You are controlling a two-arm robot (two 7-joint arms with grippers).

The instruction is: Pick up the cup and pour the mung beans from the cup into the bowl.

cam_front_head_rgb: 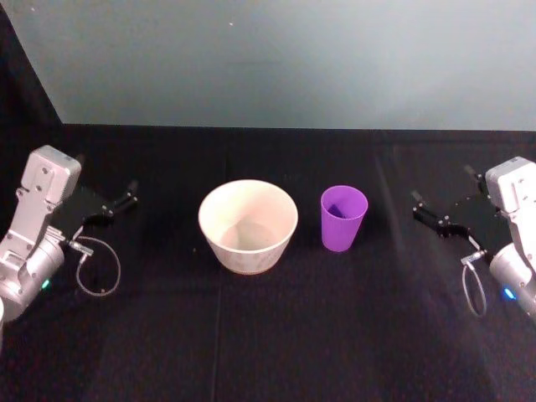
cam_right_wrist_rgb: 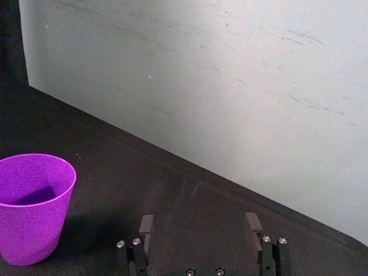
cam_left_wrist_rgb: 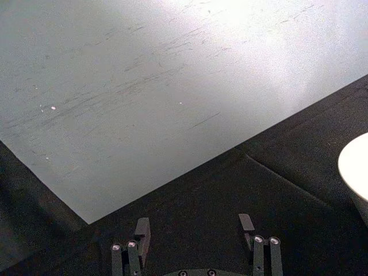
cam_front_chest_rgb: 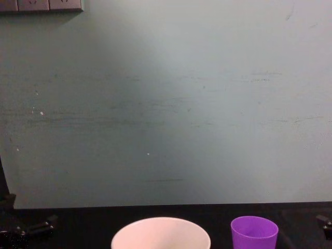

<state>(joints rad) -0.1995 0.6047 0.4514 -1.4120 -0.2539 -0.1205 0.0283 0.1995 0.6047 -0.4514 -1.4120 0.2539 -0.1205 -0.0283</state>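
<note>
Nearest us, the bowl (cam_front_head_rgb: 248, 258) stands on the worktop (cam_front_head_rgb: 268, 335); we see the cup (cam_front_head_rgb: 343, 222) upright just to its right, not touching. Our left pincer (cam_left_wrist_rgb: 194, 221) and right pincer (cam_right_wrist_rgb: 199, 218) both gape empty at the outer sides, well apart from both.

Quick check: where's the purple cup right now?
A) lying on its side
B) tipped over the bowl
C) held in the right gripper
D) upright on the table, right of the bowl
D: the cup stands upright right of the bowl, apart from the open right gripper.
</note>
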